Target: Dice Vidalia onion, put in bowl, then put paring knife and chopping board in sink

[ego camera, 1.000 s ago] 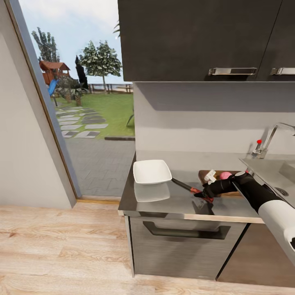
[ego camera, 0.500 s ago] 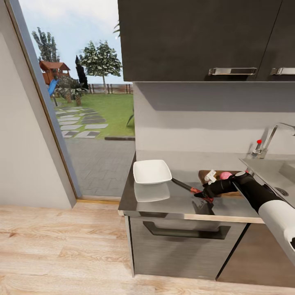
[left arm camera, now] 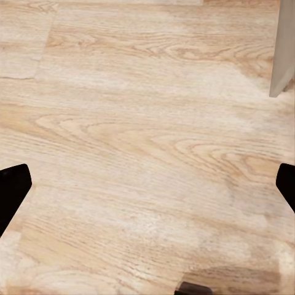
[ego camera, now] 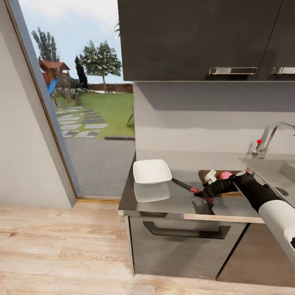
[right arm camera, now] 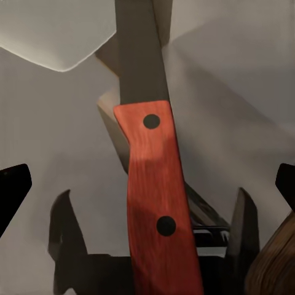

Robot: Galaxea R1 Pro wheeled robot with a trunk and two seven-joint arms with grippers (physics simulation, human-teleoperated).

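Note:
The paring knife (ego camera: 187,187) lies on the steel countertop (ego camera: 164,200), dark blade toward the white bowl (ego camera: 152,171), red handle (right arm camera: 157,203) with two black rivets. My right gripper (ego camera: 201,194) is open, with the handle lying between its spread fingers (right arm camera: 12,190) and not clamped. Just behind it sits the brown chopping board (ego camera: 205,175), carrying white onion pieces (ego camera: 210,176) and a pink piece (ego camera: 224,175). Over the wooden floor, my left gripper (left arm camera: 147,190) hangs open with nothing in it.
The sink (ego camera: 282,174) with its faucet (ego camera: 268,141) lies at the right of the counter. Dark upper cabinets (ego camera: 205,41) hang overhead. A glass door (ego camera: 82,102) to the garden stands on the left, and an oven front (ego camera: 184,241) sits below the counter.

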